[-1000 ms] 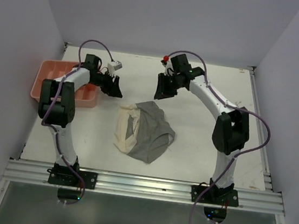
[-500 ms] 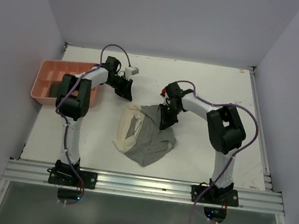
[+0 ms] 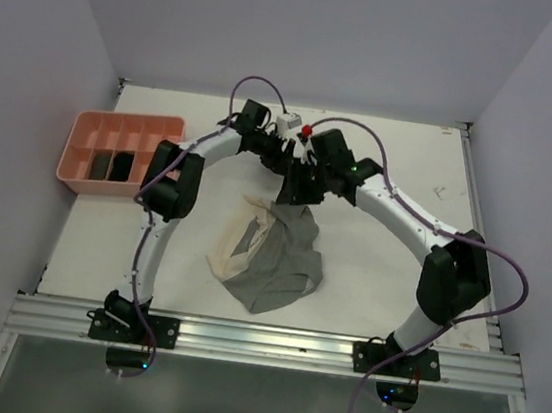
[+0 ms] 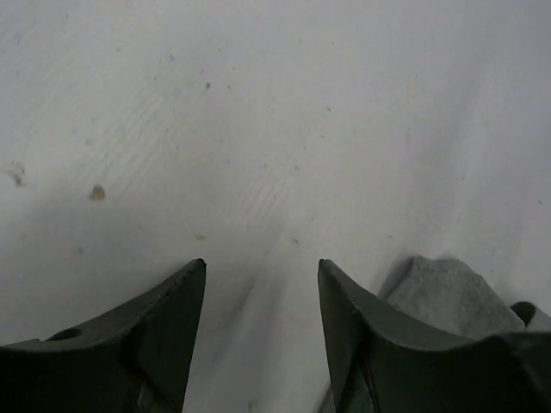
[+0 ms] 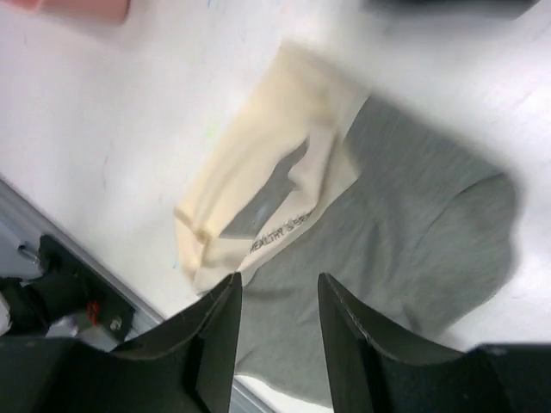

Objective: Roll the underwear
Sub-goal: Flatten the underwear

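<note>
One pair of underwear [image 3: 275, 257], grey with a cream waistband [image 3: 236, 247], lies crumpled in the middle of the table. In the right wrist view the grey cloth [image 5: 413, 232] and the cream band [image 5: 258, 189] lie below my open, empty right gripper [image 5: 277, 280]. In the top view the right gripper [image 3: 295, 189] hangs over the garment's far edge. My left gripper [image 3: 282, 159] is just behind it, open and empty [image 4: 261, 267] over bare table, with a grey corner of cloth [image 4: 448, 292] beside its right finger. Two black rolls [image 3: 110, 164] sit in the pink tray.
The pink compartment tray [image 3: 124, 132] stands at the far left; its edge shows in the right wrist view [image 5: 77, 7]. The two wrists are close together behind the garment. The metal rail [image 3: 259, 341] runs along the near table edge.
The left gripper has swung right from the tray to the table's middle. The right gripper has come off the garment's far edge and risen. The garment's far edge has bunched narrower.
</note>
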Controlling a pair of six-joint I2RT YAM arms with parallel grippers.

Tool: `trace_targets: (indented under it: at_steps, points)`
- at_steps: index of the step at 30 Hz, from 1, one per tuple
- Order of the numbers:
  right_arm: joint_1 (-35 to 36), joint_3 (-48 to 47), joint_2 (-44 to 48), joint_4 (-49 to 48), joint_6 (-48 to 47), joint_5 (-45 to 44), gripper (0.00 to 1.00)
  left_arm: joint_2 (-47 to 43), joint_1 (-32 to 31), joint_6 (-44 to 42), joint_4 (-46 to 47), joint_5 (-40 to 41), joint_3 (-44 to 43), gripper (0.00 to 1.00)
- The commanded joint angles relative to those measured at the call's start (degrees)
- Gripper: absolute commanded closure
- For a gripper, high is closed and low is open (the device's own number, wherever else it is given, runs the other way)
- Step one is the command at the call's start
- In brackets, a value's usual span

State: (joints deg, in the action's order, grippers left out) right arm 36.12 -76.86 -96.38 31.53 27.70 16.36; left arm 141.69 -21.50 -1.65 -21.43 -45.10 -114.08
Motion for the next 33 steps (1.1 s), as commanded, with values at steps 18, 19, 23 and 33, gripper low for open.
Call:
trace_targets:
  at_steps: [18, 19, 23, 33]
  points:
    - [-5.71, -33.62, -31.94, 11.36, -32.80, 6.48, 0.49, -40.26, 14.02, -22.78, -18.56, -4.56, 43.93, 0.41]
    - [-5.80, -32.84, -32.20, 11.19, -33.06, 7.71, 0.49, -40.44, 14.03, -23.22, -18.82, -4.38, 44.64, 0.41]
    - [-5.80, -30.72, -32.82, 11.10, -34.03, 8.43, 0.56, -41.93, 14.20, -23.14, -17.51, -1.84, 47.90, 0.41]
    - [-5.80, -19.92, -28.09, 11.72, -34.47, 5.98, 0.62, -40.44, 14.64, -22.52, -17.94, 0.54, 47.99, 0.42]
